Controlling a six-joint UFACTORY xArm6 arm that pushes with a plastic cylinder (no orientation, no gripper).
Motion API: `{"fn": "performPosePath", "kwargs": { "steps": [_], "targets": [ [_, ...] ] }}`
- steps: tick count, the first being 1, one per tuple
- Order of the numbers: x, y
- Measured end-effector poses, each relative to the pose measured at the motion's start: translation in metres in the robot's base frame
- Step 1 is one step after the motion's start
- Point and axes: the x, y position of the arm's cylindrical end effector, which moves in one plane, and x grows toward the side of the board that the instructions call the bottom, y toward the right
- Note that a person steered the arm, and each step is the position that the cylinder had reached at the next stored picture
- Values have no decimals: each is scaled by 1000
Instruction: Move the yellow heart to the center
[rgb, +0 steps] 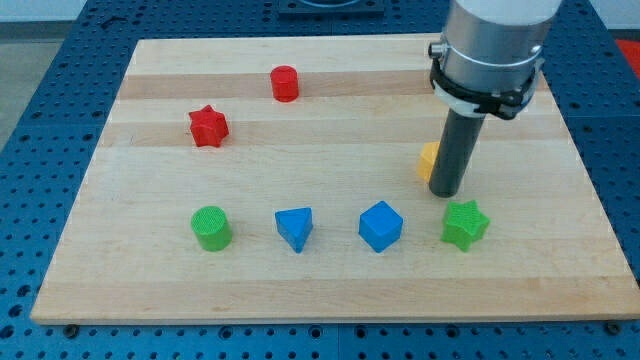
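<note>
One yellow block (428, 160) touches my tip (444, 193), mostly hidden behind it.

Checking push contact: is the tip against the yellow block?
Cannot tell. In the camera view my tip hides most of the yellow block; no contact or gap shows.

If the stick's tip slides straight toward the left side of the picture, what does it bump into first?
My tip would meet the yellow block almost at once: it sits right beside the rod on the view's left, mostly hidden, so whether they already touch is unclear. Its shape can't be made out.
</note>
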Motion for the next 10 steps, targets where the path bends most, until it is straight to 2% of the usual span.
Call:
{"fn": "performPosePath", "kwargs": {
  "steps": [3, 4, 5, 6, 7, 10],
  "targets": [
    [-18, 16],
    [-20, 88],
    [-55, 127],
    [-117, 135],
    [-151, 132],
    [-185, 54]
  ]
}}
